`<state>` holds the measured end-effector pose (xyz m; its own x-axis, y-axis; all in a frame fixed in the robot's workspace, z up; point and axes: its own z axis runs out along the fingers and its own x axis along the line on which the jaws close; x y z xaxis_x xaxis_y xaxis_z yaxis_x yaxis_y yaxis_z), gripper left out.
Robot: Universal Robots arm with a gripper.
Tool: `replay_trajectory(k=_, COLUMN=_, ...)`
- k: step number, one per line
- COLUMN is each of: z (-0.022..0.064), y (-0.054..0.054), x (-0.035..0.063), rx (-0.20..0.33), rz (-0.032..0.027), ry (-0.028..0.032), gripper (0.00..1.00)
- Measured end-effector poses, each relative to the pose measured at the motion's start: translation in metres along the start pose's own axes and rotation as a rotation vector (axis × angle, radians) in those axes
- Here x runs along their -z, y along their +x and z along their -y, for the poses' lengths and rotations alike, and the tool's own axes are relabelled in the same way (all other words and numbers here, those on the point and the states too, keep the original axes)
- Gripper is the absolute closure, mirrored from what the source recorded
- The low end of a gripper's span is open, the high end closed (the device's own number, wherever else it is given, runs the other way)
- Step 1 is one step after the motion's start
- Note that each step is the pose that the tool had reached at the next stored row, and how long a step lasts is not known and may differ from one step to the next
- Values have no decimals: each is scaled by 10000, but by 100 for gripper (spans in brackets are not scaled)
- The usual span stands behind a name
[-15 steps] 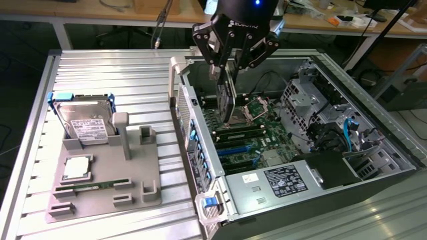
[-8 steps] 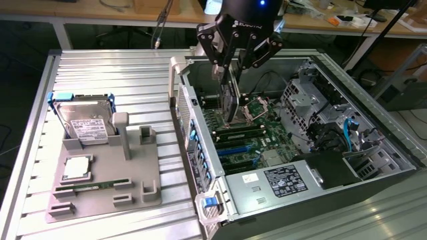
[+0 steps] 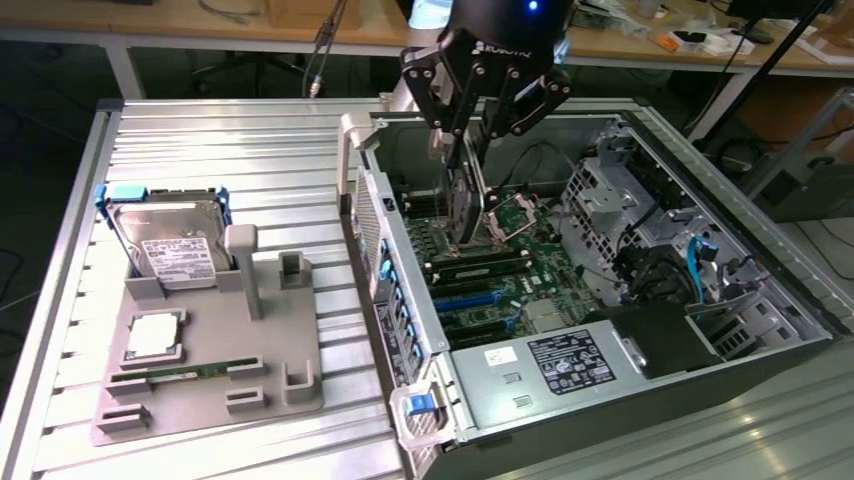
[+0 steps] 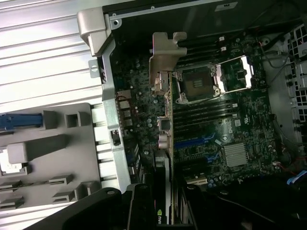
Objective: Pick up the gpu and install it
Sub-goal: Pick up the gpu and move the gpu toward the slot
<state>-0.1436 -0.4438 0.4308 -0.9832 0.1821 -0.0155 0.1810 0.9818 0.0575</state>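
Note:
My gripper (image 3: pixel 477 128) is shut on the gpu (image 3: pixel 465 195), a thin dark card that hangs edge-on and upright inside the open computer case (image 3: pixel 367 190). The card's lower end hovers just above the motherboard (image 3: pixel 501 275), close to the open CPU socket (image 3: pixel 514 215). In the wrist view the gpu (image 4: pixel 164 120) runs as a narrow strip away from the gripper (image 4: pixel 165 203), its silver end bracket (image 4: pixel 165 55) at the far end beside the case's rear wall. Blue expansion slots (image 4: pixel 192 141) lie beside the card's line.
A grey fixture (image 3: pixel 200 340) on the exterior view's left holds a hard drive (image 3: pixel 174 250), a CPU (image 3: pixel 154 335) and a green memory stick (image 3: pixel 180 372). Inside the case stand drive cages (image 3: pixel 607 190), cables and a power supply (image 3: pixel 567 360). The ribbed metal table (image 3: pixel 227 150) surrounds it.

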Motion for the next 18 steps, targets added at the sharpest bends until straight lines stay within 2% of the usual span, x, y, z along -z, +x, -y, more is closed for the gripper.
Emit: replay_trajectory(k=18, z=-26, y=-141, x=-3, rx=-1, rz=0, ry=1, gripper=73)
